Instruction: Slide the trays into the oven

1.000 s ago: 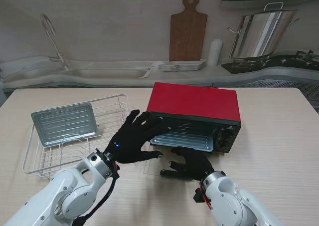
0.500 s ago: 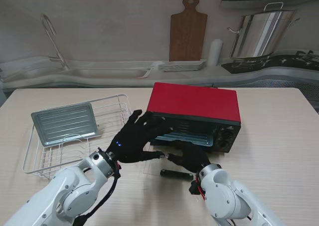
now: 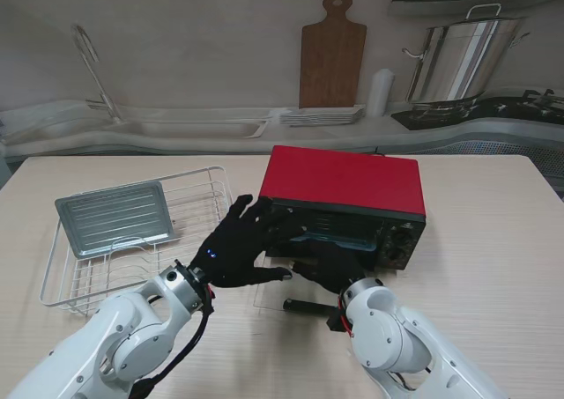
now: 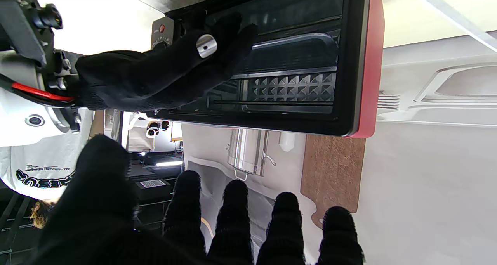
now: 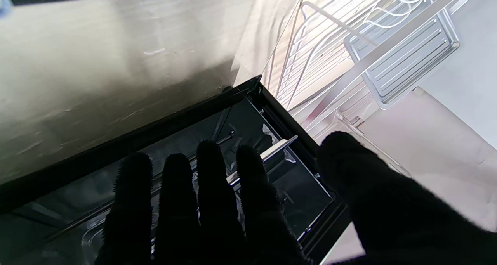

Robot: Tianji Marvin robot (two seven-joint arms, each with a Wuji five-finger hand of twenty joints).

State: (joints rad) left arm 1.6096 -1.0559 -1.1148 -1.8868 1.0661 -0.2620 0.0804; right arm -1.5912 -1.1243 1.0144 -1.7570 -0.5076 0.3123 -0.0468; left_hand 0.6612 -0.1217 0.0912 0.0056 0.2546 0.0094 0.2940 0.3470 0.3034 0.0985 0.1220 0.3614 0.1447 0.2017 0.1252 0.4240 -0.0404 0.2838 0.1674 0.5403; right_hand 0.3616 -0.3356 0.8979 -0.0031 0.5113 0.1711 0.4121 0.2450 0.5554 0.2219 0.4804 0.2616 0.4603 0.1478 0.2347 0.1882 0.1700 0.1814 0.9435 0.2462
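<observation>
trays: one tray is sitting nearly inside the red toaster oven; right hand, fingers together and flat, is pressing it; keep pushing level along the rails.

This is a kitchen, or a mock-up of one built for robot work. A pale counter runs along the back wall with a sink and a curved tap, a wooden cutting board leaning upright, a stack of white plates, and a large steel stockpot on a black gas hob. On the light wood table stand a red countertop oven and a white wire dish rack. The left wrist view shows desks and equipment behind, which points to a lab.
</observation>
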